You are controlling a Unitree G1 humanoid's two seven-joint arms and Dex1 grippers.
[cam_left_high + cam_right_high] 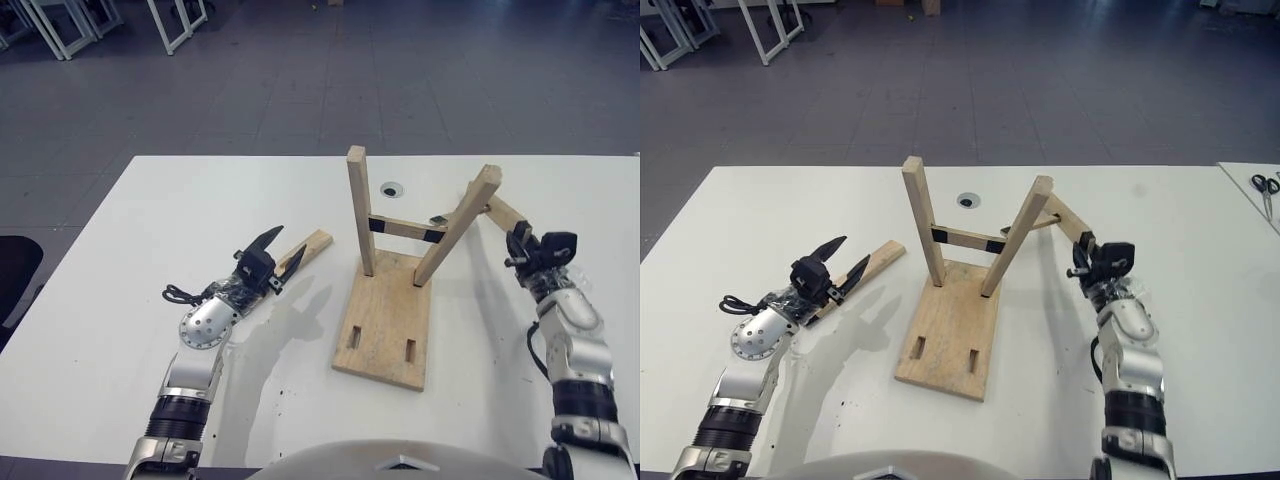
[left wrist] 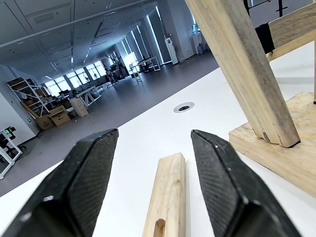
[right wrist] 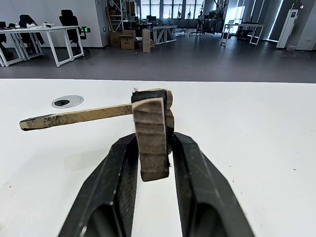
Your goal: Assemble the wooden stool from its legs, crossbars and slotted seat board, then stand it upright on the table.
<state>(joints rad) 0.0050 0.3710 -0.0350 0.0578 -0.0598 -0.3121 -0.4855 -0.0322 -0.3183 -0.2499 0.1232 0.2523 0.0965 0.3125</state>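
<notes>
1. The seat board (image 1: 383, 325) lies flat on the white table (image 1: 110, 300), right of centre. Its near edge sits back from the table's near edge, and its two near slots (image 1: 355, 335) hold nothing.
2. The left gripper (image 1: 290, 242) is left of the board, over the table. Its fingers (image 2: 89, 182) are part open, well above a loose leg (image 1: 310, 245) that lies flat. The wrist view shows a gap on each side, so it has hold of nothing. White tabletop stretches from this arm to the table's left edge.
3. At the board's far end, one leg (image 1: 360, 210) stands upright. A second leg (image 1: 458, 225) leans with its top to the right. A crossbar (image 1: 405, 228) joins the two.
4. The right gripper (image 3: 154, 140) is right of the leaning leg, well in from the table's right edge. It is closed tight on the end of another leg (image 1: 503, 210). A thin crossbar (image 3: 74, 116) sticks out sideways from that leg, whose far end reaches the leaning leg's top.
5. A round cable hole (image 1: 390, 188) sits just beyond the upright leg, near the table's far edge.
</notes>
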